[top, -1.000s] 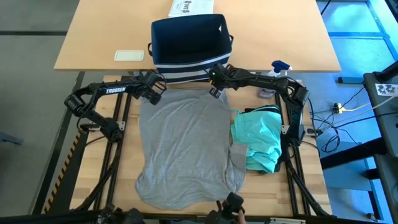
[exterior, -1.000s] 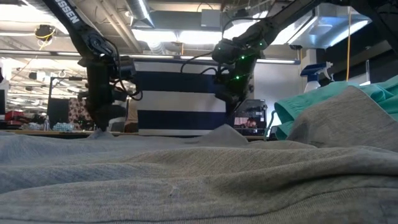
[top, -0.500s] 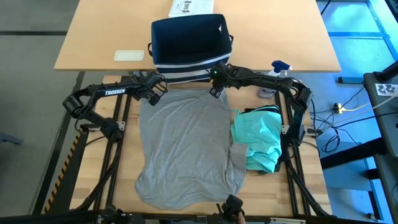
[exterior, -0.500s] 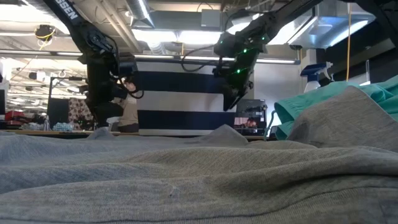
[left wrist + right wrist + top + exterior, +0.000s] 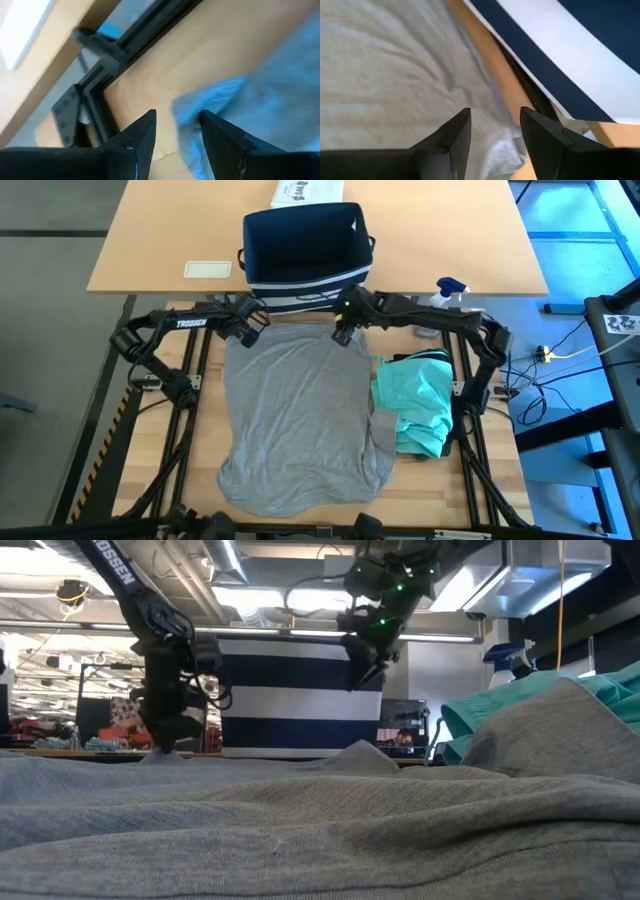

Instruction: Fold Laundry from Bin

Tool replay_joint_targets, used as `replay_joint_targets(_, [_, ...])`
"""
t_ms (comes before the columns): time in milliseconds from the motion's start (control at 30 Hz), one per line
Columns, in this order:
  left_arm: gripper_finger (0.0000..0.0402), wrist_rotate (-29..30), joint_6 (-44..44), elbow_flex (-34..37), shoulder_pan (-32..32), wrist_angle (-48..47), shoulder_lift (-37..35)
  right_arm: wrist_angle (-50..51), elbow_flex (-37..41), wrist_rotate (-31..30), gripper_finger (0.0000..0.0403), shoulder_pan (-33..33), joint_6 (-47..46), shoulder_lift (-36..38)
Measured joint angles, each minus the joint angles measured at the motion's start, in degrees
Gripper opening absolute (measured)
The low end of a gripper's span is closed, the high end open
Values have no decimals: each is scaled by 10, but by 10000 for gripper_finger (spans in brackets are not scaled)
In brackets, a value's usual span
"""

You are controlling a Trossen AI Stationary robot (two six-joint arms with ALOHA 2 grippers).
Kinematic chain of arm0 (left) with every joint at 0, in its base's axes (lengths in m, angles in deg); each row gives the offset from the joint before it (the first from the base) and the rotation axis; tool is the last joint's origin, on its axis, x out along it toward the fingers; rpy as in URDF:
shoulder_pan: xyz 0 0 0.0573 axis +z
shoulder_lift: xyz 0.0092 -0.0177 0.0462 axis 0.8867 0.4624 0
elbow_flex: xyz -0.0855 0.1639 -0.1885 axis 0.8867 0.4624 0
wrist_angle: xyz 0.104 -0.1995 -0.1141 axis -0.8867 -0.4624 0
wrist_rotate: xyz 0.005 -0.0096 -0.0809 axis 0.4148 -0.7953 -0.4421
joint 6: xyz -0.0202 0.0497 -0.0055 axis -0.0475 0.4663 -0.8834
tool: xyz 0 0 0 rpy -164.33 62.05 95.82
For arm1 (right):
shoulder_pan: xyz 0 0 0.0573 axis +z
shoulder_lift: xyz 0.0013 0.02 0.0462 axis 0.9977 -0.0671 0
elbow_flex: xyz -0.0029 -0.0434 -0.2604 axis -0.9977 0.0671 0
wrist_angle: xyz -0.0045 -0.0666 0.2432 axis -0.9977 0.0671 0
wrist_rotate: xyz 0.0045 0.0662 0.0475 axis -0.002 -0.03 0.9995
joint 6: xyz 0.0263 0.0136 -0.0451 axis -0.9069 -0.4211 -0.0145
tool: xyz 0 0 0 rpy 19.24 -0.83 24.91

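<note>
While both arms hang over the far edge of the grey T-shirt, the risk looks like a lopsided grab: if one pincer catches its corner and the other only pinches air, the shirt could skew or bunch instead of folding clean. The left pincer sits low at the shirt's 11 o'clock corner, jaws partly apart with a bit of cloth between the tips, though it doesn't look clamped. The right pincer is at the 1 o'clock corner, raised clear above the cloth, jaws partly apart and empty. The shirt lies flat mid-bench, the bin at its 12 o'clock and the teal piece at 3 o'clock.
</note>
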Motion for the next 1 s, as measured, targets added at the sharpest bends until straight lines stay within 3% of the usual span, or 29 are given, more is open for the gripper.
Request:
replay_joint_targets(333, [151, 99, -8, -33, 6, -31, 7, 0, 0, -23, 170, 34, 2, 0])
replay_joint_targets(500, [151, 107, -8, -58, 1, -76, 7, 0, 0, -25, 170, 35, 1, 0])
replay_joint_targets(733, [151, 161, -9, -79, -5, -123, 6, 16, 0, -25, 170, 35, 0, 0])
replay_joint_targets(833, [151, 143, -10, -79, -5, -122, 6, 19, 0, -25, 170, 35, 0, 0])
replay_joint_targets(1000, [151, 32, 6, -79, -19, -77, 6, 14, 0, -25, 170, 35, -1, 0])
